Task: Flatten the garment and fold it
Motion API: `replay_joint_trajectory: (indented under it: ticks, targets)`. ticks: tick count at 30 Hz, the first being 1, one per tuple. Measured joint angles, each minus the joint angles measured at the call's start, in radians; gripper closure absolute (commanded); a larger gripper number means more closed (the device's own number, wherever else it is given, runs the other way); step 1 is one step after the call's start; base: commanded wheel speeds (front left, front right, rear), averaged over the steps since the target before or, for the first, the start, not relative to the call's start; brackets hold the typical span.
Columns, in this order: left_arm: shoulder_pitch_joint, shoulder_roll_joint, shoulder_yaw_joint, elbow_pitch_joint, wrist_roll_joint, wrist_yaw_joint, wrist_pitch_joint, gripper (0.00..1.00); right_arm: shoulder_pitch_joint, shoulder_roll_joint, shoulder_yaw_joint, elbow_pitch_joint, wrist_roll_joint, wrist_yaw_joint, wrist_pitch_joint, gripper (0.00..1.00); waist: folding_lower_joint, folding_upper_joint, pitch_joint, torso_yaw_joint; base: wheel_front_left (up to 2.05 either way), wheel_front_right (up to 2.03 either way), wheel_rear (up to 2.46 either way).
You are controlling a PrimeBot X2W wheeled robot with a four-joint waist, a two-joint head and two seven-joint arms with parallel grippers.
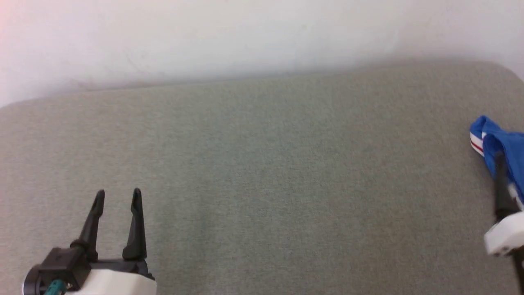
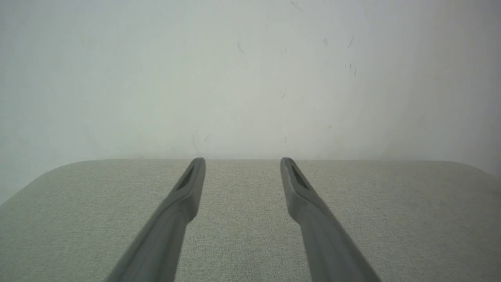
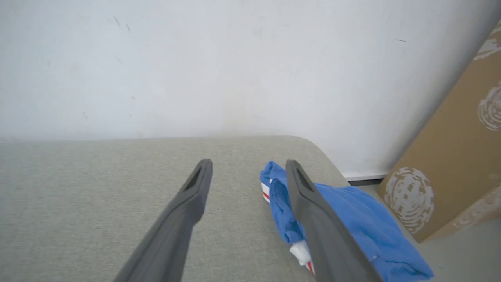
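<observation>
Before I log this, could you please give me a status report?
Left gripper, right gripper open, empty. Garment crumpled at right edge of grey surface. Nothing blocking.

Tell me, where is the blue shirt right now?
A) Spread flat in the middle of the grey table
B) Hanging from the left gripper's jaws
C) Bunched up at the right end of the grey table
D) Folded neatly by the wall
C: the garment lies crumpled at the right end of the grey table, next to the open right gripper and far from the left gripper.
</observation>
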Motion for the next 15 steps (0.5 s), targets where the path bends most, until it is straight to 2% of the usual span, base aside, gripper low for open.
replay_joint_trajectory:
  ticks: [5, 15]
  targets:
    - [0.029, -0.012, -0.01, 0.023, -0.026, -0.009, -0.003, 0.0, 0.094, 0.055, 0.062, -0.056, 0.001, 0.0, -0.04, 0.0, 0.0001, 0.0, -0.056, 0.035, 0.0, 0.0, 0.0]
    - [0.098, -0.06, -0.065, 0.057, -0.042, -0.019, -0.002, 0.0, 0.176, 0.092, 0.204, -0.04, -0.054, 0.0, -0.153, 0.0, 0.0001, 0.0, -0.147, 0.077, 0.0, 0.0, 0.0]
